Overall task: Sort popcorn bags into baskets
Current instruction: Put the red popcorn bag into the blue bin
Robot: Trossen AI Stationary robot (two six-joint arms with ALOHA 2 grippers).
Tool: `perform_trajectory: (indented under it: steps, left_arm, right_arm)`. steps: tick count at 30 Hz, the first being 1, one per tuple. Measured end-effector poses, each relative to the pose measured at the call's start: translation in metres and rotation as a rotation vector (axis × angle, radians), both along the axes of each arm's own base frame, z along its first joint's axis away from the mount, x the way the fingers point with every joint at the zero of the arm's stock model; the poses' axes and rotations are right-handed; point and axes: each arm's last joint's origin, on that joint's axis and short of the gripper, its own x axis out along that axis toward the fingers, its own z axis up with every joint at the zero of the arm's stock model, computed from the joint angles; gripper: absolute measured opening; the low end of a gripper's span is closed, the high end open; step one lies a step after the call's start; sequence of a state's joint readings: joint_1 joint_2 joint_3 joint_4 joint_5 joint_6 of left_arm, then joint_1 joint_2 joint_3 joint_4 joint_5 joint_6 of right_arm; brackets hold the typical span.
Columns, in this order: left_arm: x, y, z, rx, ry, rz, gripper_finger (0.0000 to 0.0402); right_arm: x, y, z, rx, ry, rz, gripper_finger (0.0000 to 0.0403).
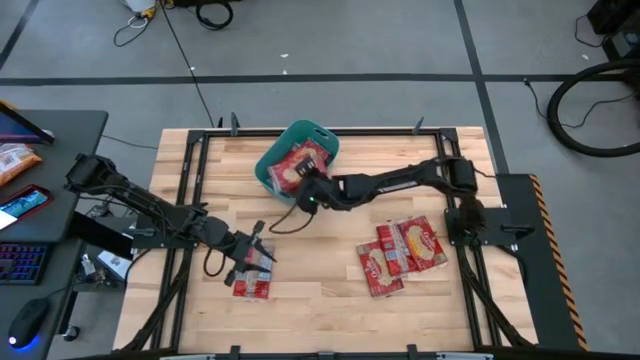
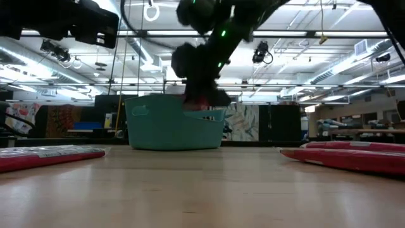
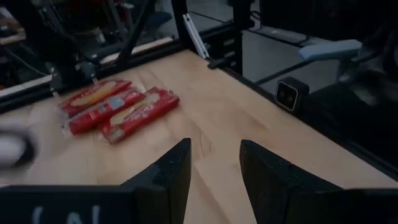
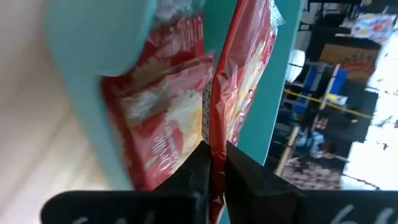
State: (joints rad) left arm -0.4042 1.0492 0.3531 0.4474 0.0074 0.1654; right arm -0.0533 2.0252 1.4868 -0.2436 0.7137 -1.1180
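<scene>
The teal tub stands at the table's far middle with red popcorn packets lying in it. My right gripper reaches in from the right at the tub's near rim, shut on one red packet. A pile of red packets lies flat near the right. One more lies near the left. My left gripper hovers partly open above it. My right gripper pinches a red packet by its edge between the two fingers. The packet stands on edge, lifted clear of the table, reaching out past the fingers over the tub's inside, where other packets lie. In the low view it shows red just above the tub's rim.
A black metal frame rims the wooden table. A dark cable loops above the wood between the arms. Bare wood lies in the middle and near edge. A dark side desk with an orange packet, a keyboard and a mouse stands to the left.
</scene>
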Motion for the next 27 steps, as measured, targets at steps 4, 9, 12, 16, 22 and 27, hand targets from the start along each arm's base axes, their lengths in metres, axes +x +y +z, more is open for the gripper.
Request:
perform_trajectory:
  steps: [4,9,12,16,22,27]
  left_arm:
    - [-0.001,0.000,-0.003,0.012,0.026,0.002,0.0142]
    - [-0.001,0.001,-0.003,0.015,0.032,0.003,0.0142]
    - [-0.001,0.001,-0.003,0.017,0.031,0.004,0.0142]
    - [-0.001,0.001,-0.003,0.018,0.030,0.007,0.0142]
    - [0.000,0.001,-0.003,0.020,0.028,0.014,0.0142]
    - [0.000,0.001,-0.003,0.019,0.028,0.014,0.0142]
  right_arm:
    - [0.008,-0.018,-0.014,-0.042,0.002,-0.001,0.0039]
    - [0.009,-0.023,-0.014,-0.049,-0.002,0.001,0.0077]
    - [0.008,-0.024,-0.008,-0.049,-0.021,-0.006,0.0110]
    - [0.005,-0.025,-0.003,-0.128,0.008,-0.055,0.0156]
    - [-0.004,-0.018,0.025,-0.198,-0.038,-0.145,0.0195]
    - [-0.015,-0.004,0.050,-0.139,-0.186,-0.210,0.0202]
